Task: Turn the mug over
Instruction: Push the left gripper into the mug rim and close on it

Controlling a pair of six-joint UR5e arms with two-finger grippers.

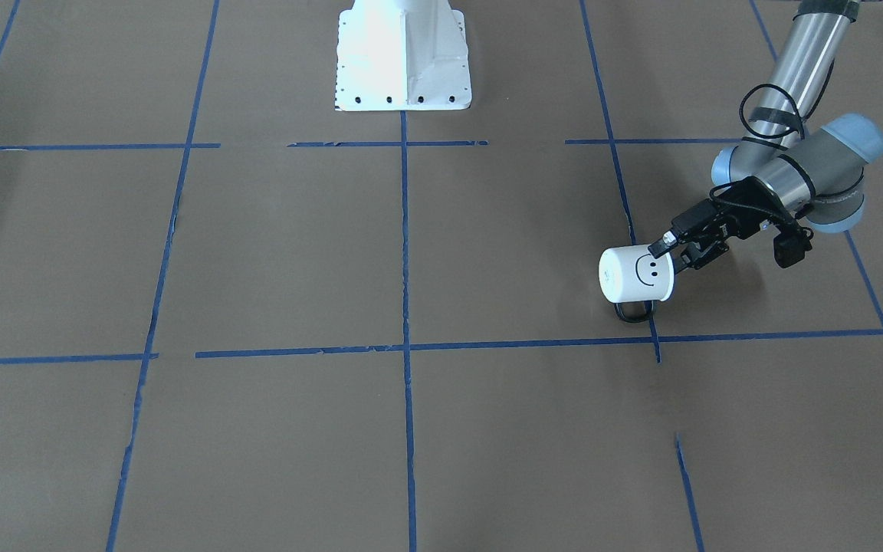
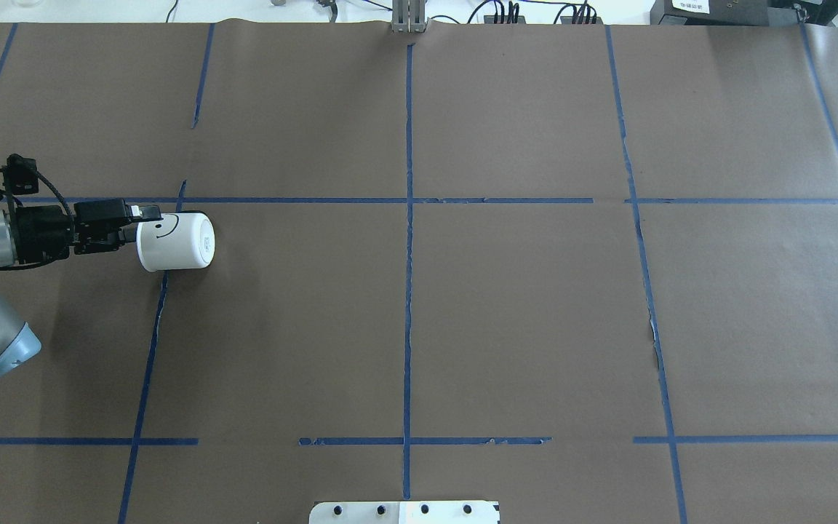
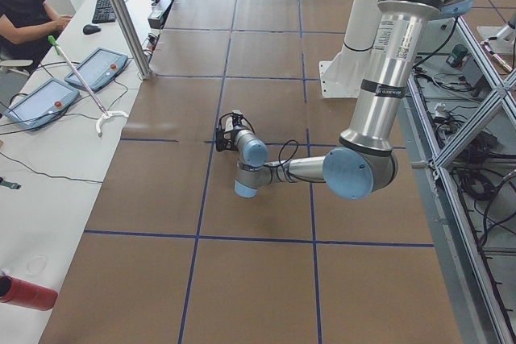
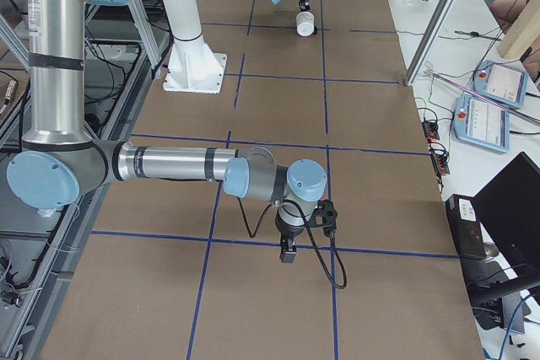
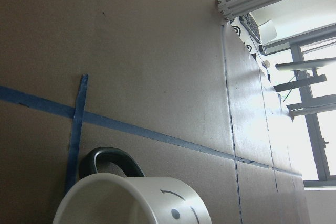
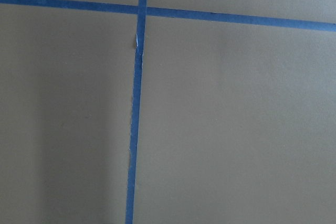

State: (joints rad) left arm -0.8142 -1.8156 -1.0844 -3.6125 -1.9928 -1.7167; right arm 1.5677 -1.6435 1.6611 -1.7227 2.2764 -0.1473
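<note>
The left end effector (image 1: pixel 662 247) is closing to clamp the mug (image 1: pixel 635 274) by its rim, sideways (handle against the counter (image 1: pixel 487 253)), apparently for flipping.

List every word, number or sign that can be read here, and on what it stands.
No word or number is readable.
Smiley face, a drawn sign without letters: on the side of the mug.
Dark print on the tube of the left arm: too blurred to read.
White label on a black box beyond the table: too small to read.
</note>
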